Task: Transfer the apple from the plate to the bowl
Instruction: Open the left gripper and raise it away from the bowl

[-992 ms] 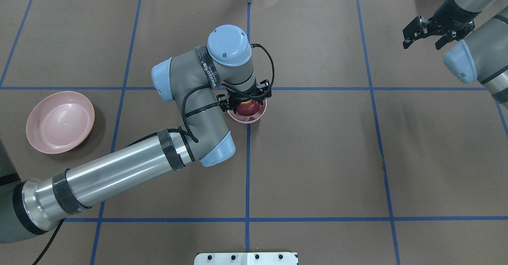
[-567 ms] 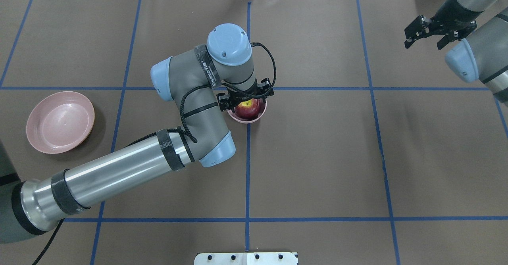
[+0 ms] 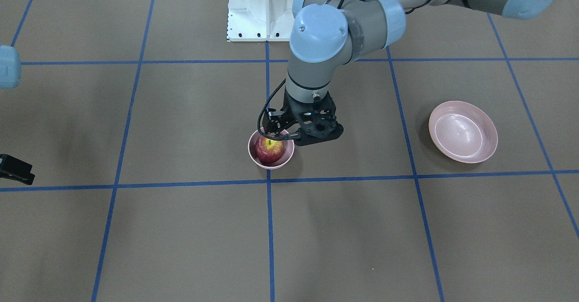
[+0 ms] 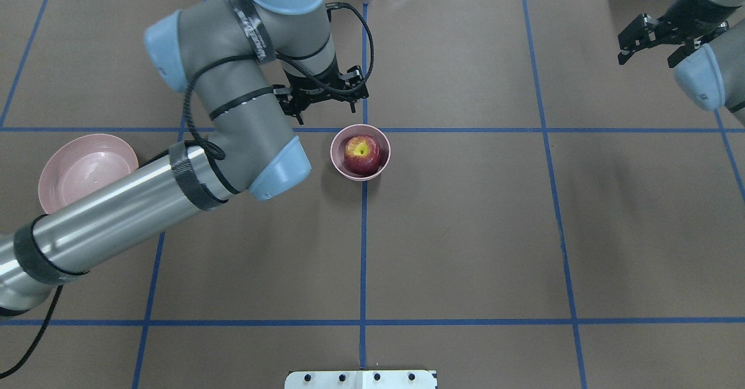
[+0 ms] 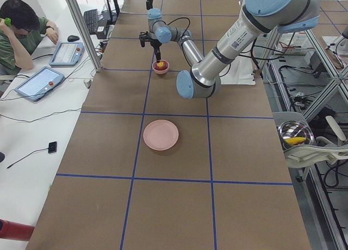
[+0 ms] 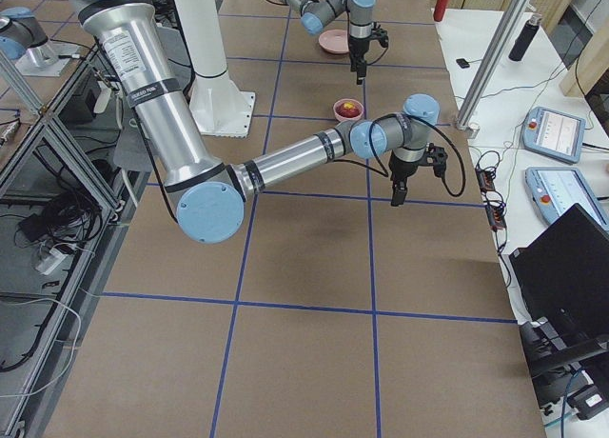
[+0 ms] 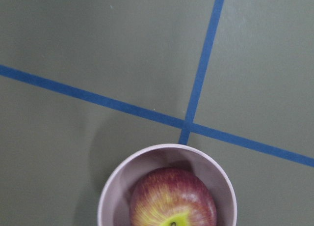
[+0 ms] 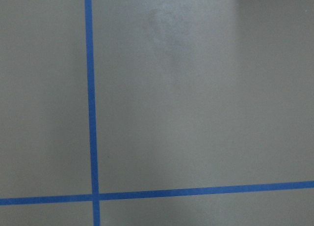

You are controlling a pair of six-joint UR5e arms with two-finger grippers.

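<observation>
The dark red apple [image 4: 362, 155] with a yellow stem patch sits inside the small pink bowl [image 4: 337, 144] at the table's centre line. It shows the same way in the front view: the apple [image 3: 269, 150] in the bowl [image 3: 251, 152]. My left gripper [image 4: 326, 112] is open and empty, raised above the table just beyond the bowl. The left wrist view looks down on the apple [image 7: 172, 201] in the bowl [image 7: 112, 189]. The pink plate [image 4: 81, 170] lies empty at the left, partly behind my left arm. My right gripper [image 4: 647, 57] is open and empty at the far right.
Blue tape lines grid the brown table cover. A white mount plate [image 4: 361, 379] sits at the near edge. The left forearm [image 4: 128, 214] stretches low over the table's left half. The plate [image 3: 462, 131] also shows in the front view.
My left gripper has let go of the apple, risen out of the bowl and moved toward the far side. The apple stays in the bowl. My right gripper has drifted a little further right.
</observation>
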